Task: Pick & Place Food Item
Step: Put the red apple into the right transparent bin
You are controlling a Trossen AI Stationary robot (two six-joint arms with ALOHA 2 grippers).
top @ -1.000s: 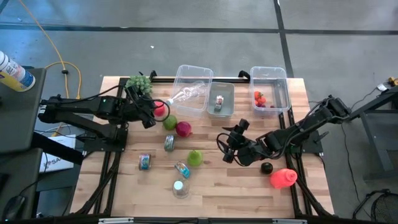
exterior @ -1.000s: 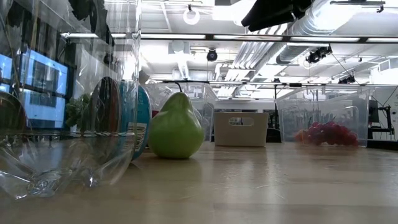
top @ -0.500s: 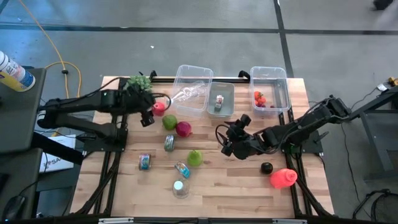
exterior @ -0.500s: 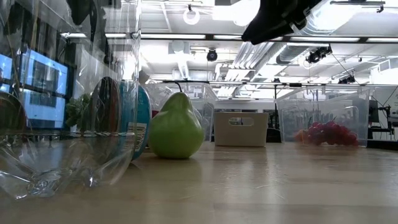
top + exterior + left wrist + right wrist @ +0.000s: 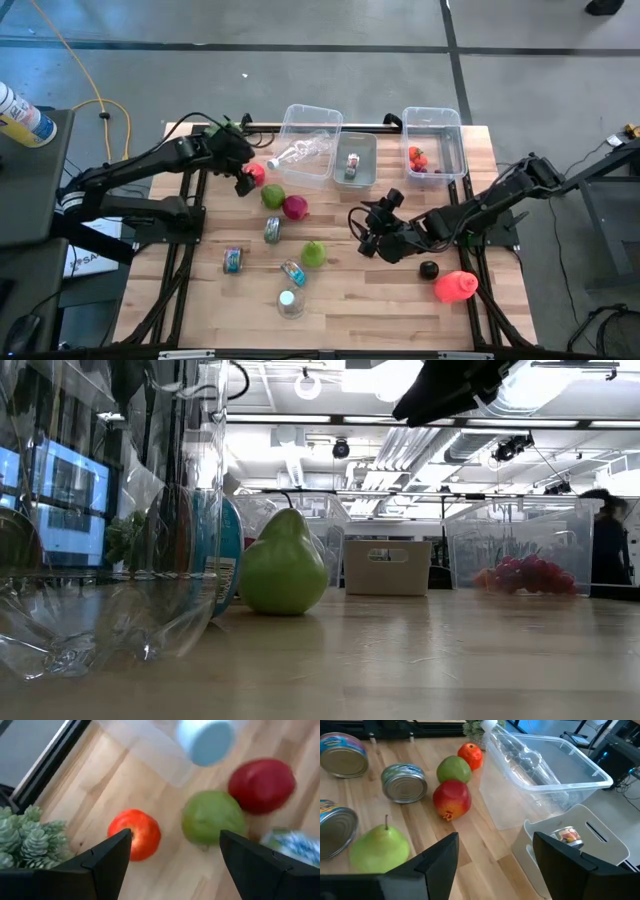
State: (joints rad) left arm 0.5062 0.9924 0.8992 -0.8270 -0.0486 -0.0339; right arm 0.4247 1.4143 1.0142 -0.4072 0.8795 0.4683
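**Left gripper above a red tomato, near the table's upper-left edge**

Seen from overhead, the left gripper (image 5: 243, 178) hangs over the upper left of the wooden table (image 5: 390, 290), its fingers spread and holding nothing. The small red tomato (image 5: 256, 173) lies just beside its tips; in the left wrist view the tomato (image 5: 135, 834) shows between the two dark fingers, below them on the wood. A green succulent-like plant (image 5: 222, 130) sits just beyond, at the table's edge.

Right of the tomato lie one green apple (image 5: 273, 196) and one red pomegranate (image 5: 295, 207), touching each other. Lower down is one green pear (image 5: 314, 253). Three tins lie nearby: one (image 5: 272, 230) below the apple, one (image 5: 232, 261) to its lower left, and one (image 5: 292, 272) beside the pear. A clear bottle (image 5: 289, 303) stands near the bottom edge.

Along the top edge stand three containers: a clear bin (image 5: 331, 115) with a plastic bottle (image 5: 297, 152) poking out, a small grey bin (image 5: 366, 172), and a clear bin (image 5: 455, 120) holding red fruit.

The right gripper (image 5: 366, 232) hovers centre-right, fingers parted and empty, over bare wood. A dark round item (image 5: 428, 269) and a red-pink object (image 5: 455, 286) lie at lower right.
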